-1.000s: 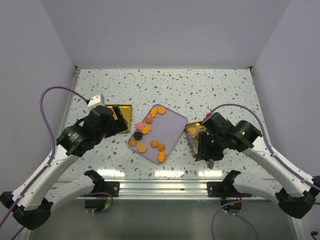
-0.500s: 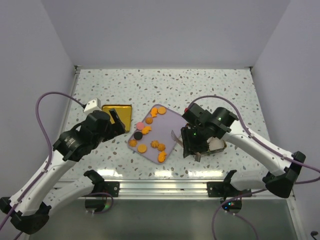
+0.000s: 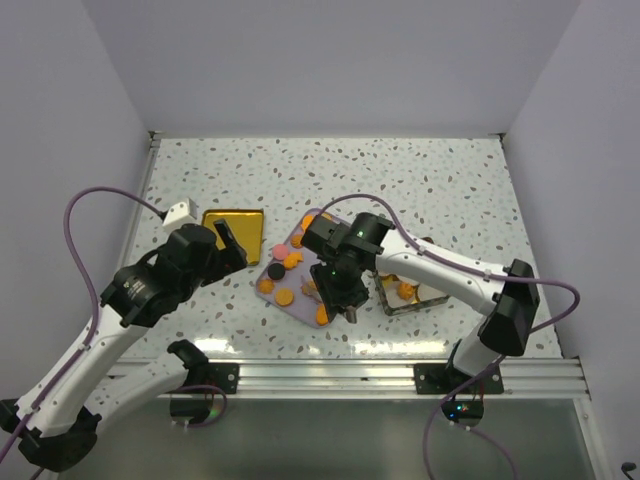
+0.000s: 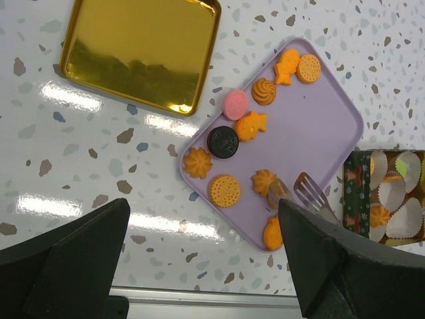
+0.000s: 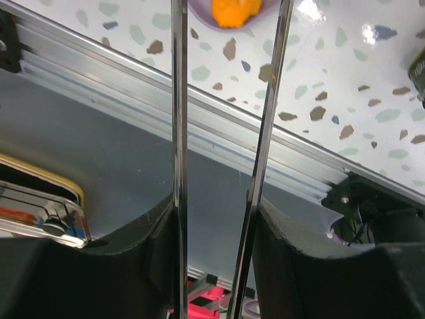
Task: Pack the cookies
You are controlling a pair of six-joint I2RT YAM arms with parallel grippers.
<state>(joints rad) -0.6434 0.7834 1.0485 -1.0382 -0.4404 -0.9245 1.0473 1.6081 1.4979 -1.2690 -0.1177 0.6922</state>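
— Down by the near rail [image 5: 99, 80], right gripper [image 5: 216, 266] clamped on the tongs [image 5: 178, 133], swung across from the box [image 3: 405, 300] to the near edge of the tray [image 4: 319, 113] within the last second
— Carrying anything?
— Nothing between the blades; apart and bare. Looks like a drop-off done, back for the next pick
— And the cookies [image 4: 224, 191]?
— Mostly lying on the tray, a few already in the box's paper cups [image 4: 405, 219]. Closest: an orange one [image 4: 272, 234] at the tray's near rim, just beside the tips; a second cookie [image 4: 264, 179] right at one tip, touching or not, cannot tell
— Left gripper [image 3: 232, 243]?
— Farther out, spread wide, holding nothing, still hanging over the edge of the gold lid, well clear of the tongs
— Next?
— Probably lower, straddle one cookie, pinch gently
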